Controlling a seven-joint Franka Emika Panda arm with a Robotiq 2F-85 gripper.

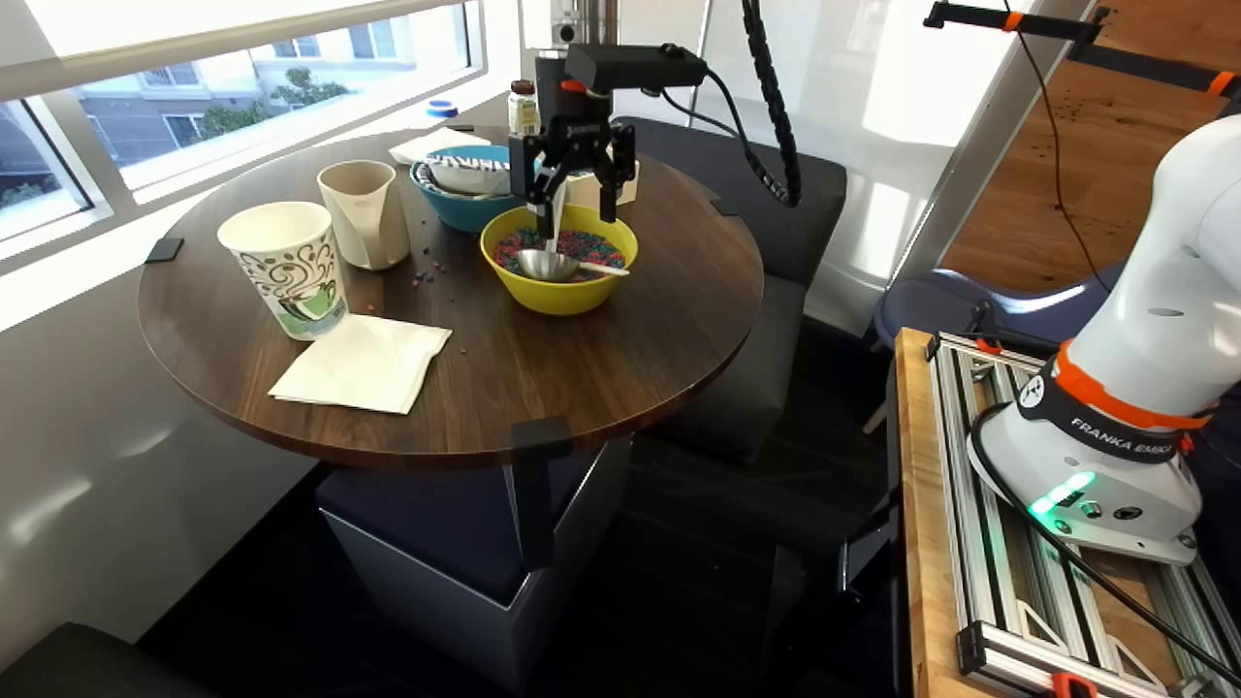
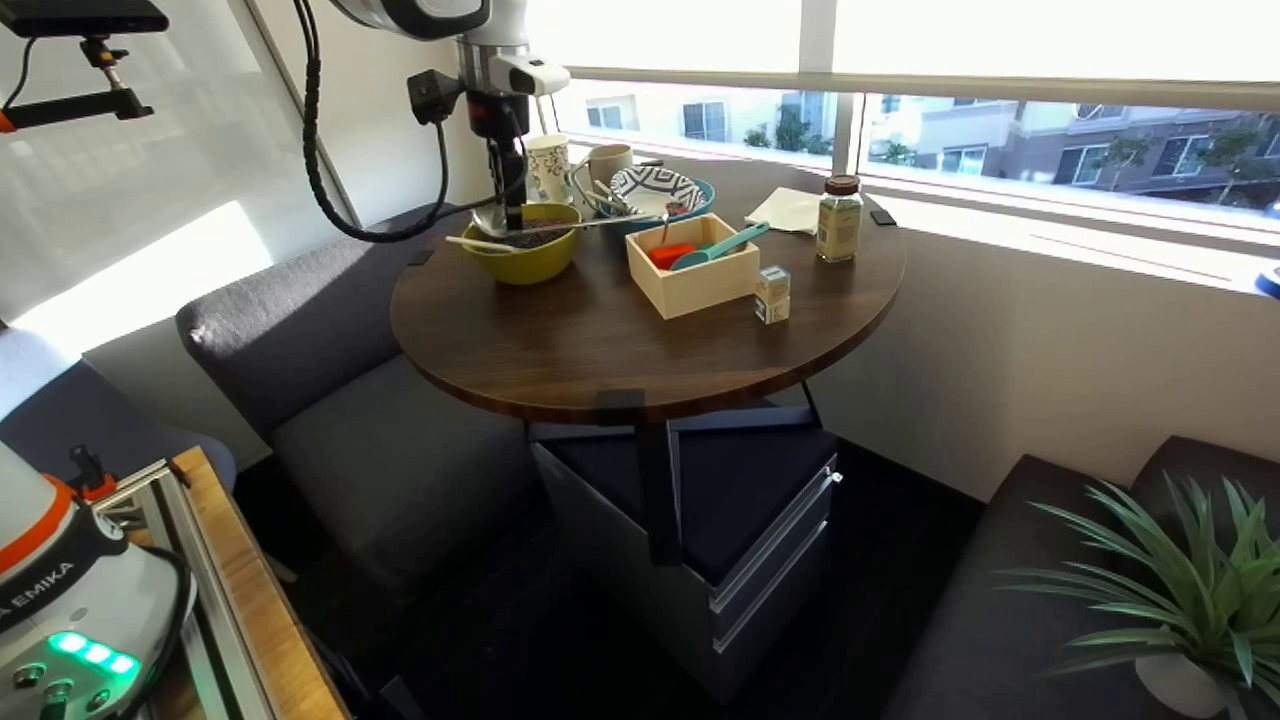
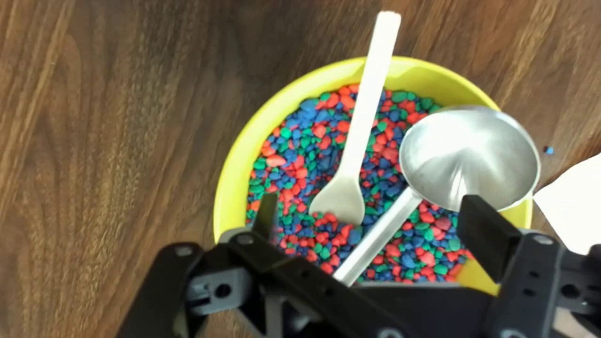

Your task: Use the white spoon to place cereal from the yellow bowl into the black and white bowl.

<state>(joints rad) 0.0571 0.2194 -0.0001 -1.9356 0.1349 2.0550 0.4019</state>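
The yellow bowl is full of small red, blue and green bits, the cereal. It shows in both exterior views. The white spoon lies in the bowl, its tip in the cereal and its handle over the rim. My gripper is open just above the bowl; it also shows in an exterior view. A metal ladle lies in the same bowl, its handle running between my open fingers. The black and white bowl sits inside a blue bowl beside the yellow one.
A wooden box with red and teal utensils stands near the bowls. A spice jar and a small box stand past it. A patterned paper cup, a beige mug and napkins are also on the round table.
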